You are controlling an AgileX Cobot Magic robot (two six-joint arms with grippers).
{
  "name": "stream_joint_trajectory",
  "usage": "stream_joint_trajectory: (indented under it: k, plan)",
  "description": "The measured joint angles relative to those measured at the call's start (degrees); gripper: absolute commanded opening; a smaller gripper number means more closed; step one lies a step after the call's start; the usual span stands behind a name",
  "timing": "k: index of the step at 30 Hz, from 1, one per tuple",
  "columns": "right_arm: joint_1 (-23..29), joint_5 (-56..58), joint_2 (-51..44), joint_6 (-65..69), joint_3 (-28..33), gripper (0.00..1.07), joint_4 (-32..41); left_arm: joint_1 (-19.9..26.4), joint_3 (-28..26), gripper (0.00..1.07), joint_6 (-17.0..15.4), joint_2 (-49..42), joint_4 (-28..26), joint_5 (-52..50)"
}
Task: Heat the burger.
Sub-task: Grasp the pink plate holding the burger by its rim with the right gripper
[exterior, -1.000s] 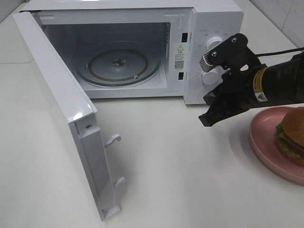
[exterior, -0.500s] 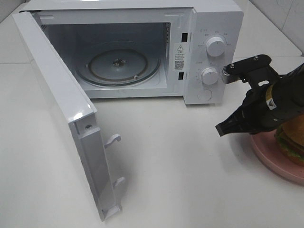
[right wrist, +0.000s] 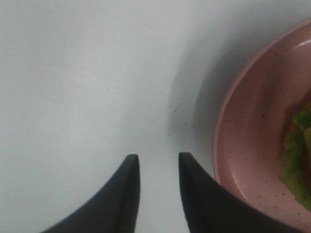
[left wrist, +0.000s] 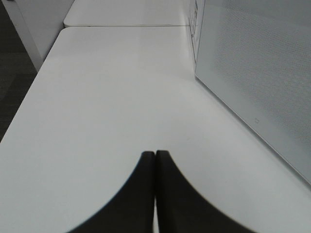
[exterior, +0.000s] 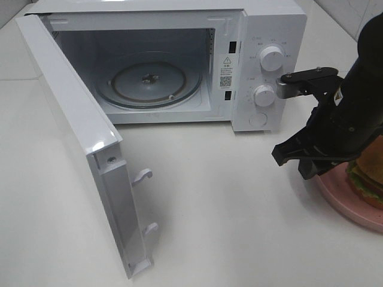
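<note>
The right gripper (right wrist: 158, 159) has swung from the microwave (exterior: 269, 24) dials down to the pink plate (exterior: 342, 201) at lower right, jaws now parted, probably readying for the burger (exterior: 366, 182).

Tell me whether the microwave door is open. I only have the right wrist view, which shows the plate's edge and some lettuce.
Observer: Yes, the microwave door is swung wide open, on the left in the exterior high view.
Operator: Is anything inside the oven?
Observer: Only the glass turntable, and nothing is on it.
Operator: What is the left gripper doing?
Observer: The left gripper has its jaws together and holds nothing. It is over the bare white table.
</note>
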Motion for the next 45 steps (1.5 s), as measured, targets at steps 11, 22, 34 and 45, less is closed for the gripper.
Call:
stream_joint_trajectory:
  k: [11, 22, 34, 45]
  plan:
    - [0.0, 2.52, 0.23, 2.58, -1.83, 0.76, 0.11, 0.0, 0.0, 0.0, 0.0, 0.0, 0.0, 0.0]
    - [0.0, 7.45, 10.94, 7.1, -9.17, 0.76, -4.35, 0.0, 0.0, 0.0, 0.0, 0.0, 0.0, 0.0]
    - [0.0, 11.12, 20.28, 10.26, -12.15, 0.71, -12.15, 0.0, 0.0, 0.0, 0.0, 0.0, 0.0, 0.0]
    - [0.0, 11.0, 23.55, 11.63, -12.15, 0.54, -17.25, 0.0, 0.0, 0.0, 0.0, 0.0, 0.0, 0.0]
